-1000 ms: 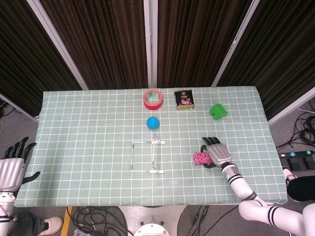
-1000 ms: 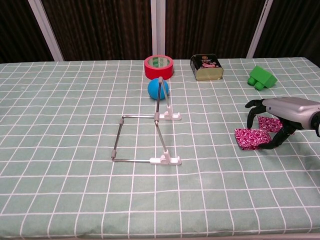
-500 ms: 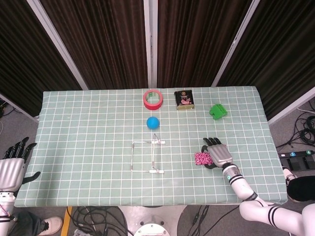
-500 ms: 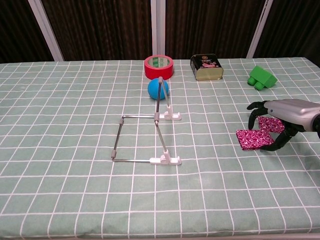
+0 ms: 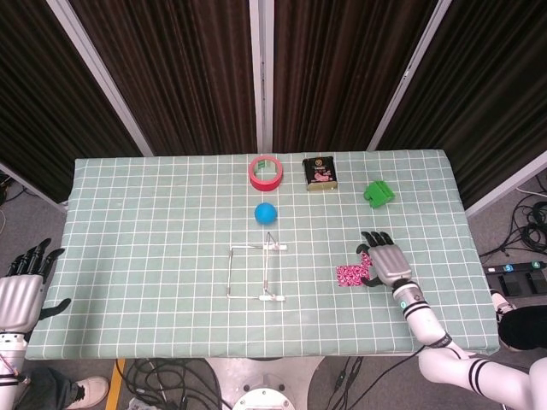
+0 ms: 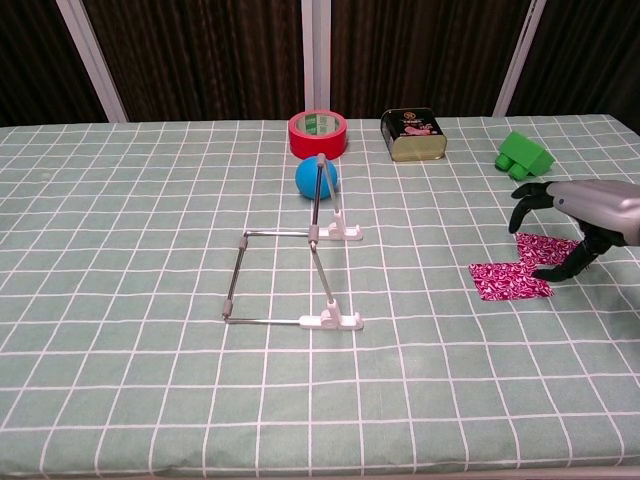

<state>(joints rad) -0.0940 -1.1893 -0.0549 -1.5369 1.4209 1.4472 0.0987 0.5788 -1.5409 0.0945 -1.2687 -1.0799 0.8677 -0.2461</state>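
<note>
A pink patterned cloth [image 5: 349,275] [image 6: 510,276] lies flat on the green checked tablecloth [image 5: 154,222] at the right. My right hand [image 5: 386,260] [image 6: 575,214] hovers just right of it and slightly above, fingers apart and curved down, holding nothing. Its thumb tip reaches down to the cloth's right edge; I cannot tell whether it touches. My left hand [image 5: 21,290] hangs off the table's left edge with fingers spread and nothing in it; the chest view does not show it.
A metal wire stand [image 5: 261,272] [image 6: 300,270] sits mid-table, with a blue ball [image 5: 266,213] [image 6: 317,177] behind it. Along the back are a red tape roll [image 5: 266,172] [image 6: 318,134], a dark tin [image 5: 320,173] [image 6: 412,134] and a green block [image 5: 378,193] [image 6: 525,155].
My right hand has come off the pink cloth, rising and shifting right. The cloth now lies mostly uncovered and flatter. The left hand has barely moved.
</note>
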